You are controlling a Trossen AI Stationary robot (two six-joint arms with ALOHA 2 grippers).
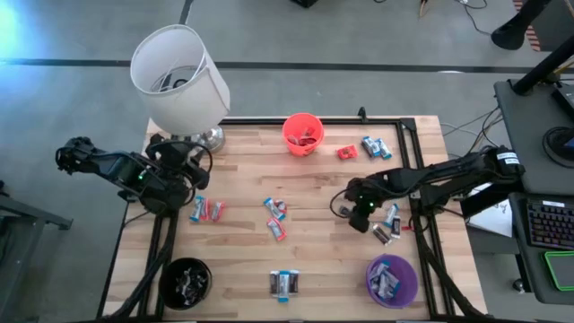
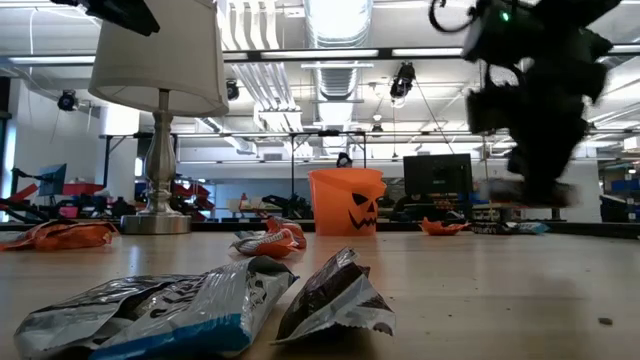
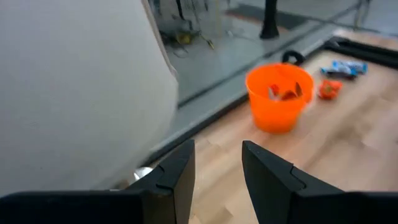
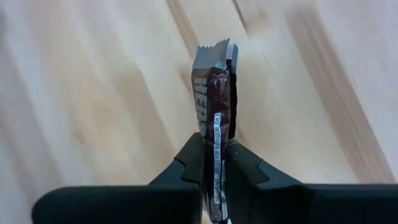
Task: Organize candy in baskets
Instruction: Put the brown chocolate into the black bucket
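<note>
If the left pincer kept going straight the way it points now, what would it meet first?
Judging by its wrist view, the left pincer, open and empty, points toward the orange basket. Bare table lies between; the lampshade sits beside that line. Depth is unclear.

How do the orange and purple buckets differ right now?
The orange bucket stands at the table's far edge near the lamp; the purple bucket stands at the near right corner. The orange one holds red-wrapped candy, the purple one blue and silver wrappers. Both stand upright and are partly filled.
</note>
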